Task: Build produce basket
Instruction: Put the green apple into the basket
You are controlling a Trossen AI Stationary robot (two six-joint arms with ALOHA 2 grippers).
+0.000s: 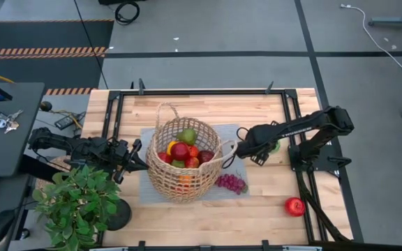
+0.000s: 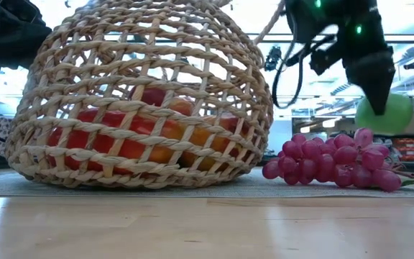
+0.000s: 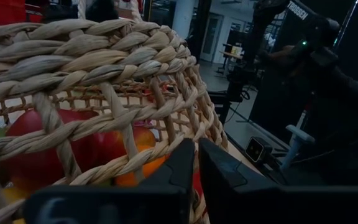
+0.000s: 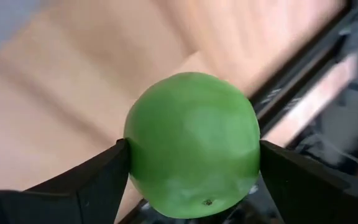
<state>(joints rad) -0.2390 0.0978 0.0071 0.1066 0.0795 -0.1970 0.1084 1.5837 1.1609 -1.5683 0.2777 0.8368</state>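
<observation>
The tan wicker basket (image 1: 183,157) stands on a grey mat (image 1: 149,189) at mid-table and holds red, green, yellow and orange fruit; it also fills the low view (image 2: 142,101). My left gripper (image 1: 137,157) is shut at the basket's left wall. My right gripper (image 1: 267,148) is just right of the basket, shut on a round green fruit (image 4: 191,143) that is held above the table (image 2: 384,114). Purple grapes (image 1: 231,183) lie on the mat's near right corner. A red apple (image 1: 295,206) lies on the table at the near right. My left gripper comes level from the table's left, and its shut fingertips (image 3: 188,155) meet the basket's outer wall (image 3: 157,158) below the rim. Whether a wicker strand is caught between them, I cannot tell. The basket rests on the mat. My right gripper pinches the green fruit between its two fingers, one on each of two opposite sides (image 4: 135,155). The fruit is lifted clear of the table, beside the basket's right handle.
A leafy potted plant (image 1: 75,206) stands at the near left corner, close to my left arm. Black frame rails (image 1: 299,125) run along the table's edges. Bare wood lies in front of the mat (image 1: 208,219) and behind the basket.
</observation>
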